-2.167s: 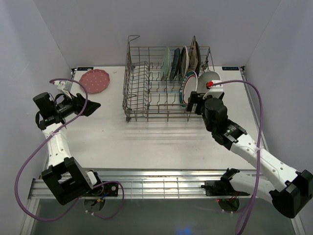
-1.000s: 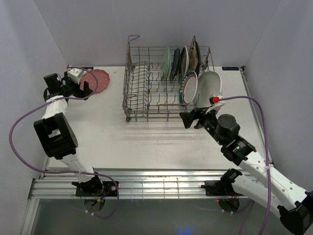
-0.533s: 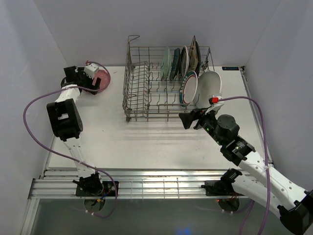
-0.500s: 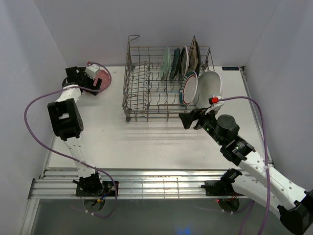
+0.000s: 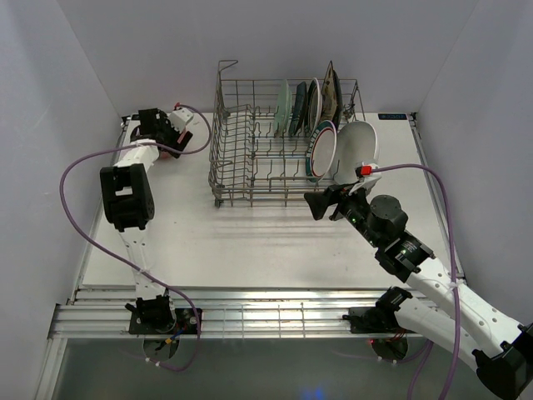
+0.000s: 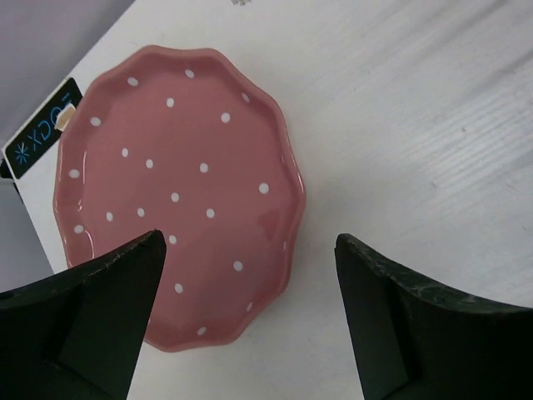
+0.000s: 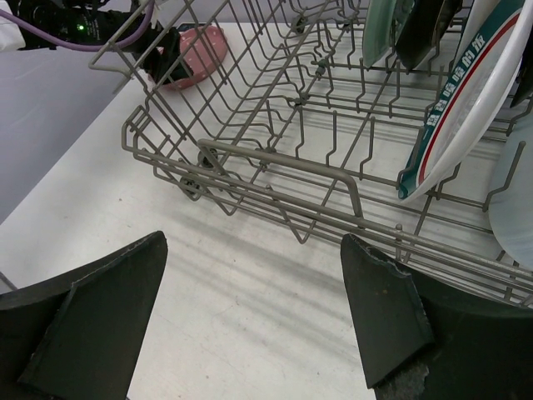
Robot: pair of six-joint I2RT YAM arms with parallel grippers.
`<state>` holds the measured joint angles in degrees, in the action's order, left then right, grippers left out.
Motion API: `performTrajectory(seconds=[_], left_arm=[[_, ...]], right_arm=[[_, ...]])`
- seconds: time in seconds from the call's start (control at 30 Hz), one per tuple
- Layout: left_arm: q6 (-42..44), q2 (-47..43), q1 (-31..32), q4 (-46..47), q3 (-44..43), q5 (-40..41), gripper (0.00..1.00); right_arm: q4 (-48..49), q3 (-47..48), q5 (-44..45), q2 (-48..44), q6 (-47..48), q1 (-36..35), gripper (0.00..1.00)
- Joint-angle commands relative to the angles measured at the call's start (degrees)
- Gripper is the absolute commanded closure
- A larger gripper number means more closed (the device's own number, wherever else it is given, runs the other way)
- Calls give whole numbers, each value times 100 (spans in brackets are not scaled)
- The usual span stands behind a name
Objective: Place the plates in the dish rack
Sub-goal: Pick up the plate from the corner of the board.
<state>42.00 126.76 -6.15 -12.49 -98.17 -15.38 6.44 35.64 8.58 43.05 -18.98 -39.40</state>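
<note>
The left gripper (image 6: 248,242) is hovering wide open and empty over the pink dotted plate (image 6: 166,183), which is lying flat on the table (image 6: 433,125), far left, beside the dish rack (image 5: 250,158). The right gripper (image 7: 254,242) is hanging open and empty by the rack's near right corner, near the racked plates (image 5: 323,150) standing on edge.

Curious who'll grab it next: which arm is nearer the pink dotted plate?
Left. The left gripper hovers just above the pink dotted plate, jaws open. The right gripper is across the table, at the dish rack's near right corner.
</note>
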Motion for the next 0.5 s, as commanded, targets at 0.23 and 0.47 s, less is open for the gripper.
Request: performTrajectory(seconds=[0.23,0.47], left_arm=[[177,446,149,45,-457,571,14],[133,551,193,71,-484,606,35]], right_arm=[[253,-92,-58,-130,-18,-7,10],[244,-101,-76,-156,-18,-7,10]])
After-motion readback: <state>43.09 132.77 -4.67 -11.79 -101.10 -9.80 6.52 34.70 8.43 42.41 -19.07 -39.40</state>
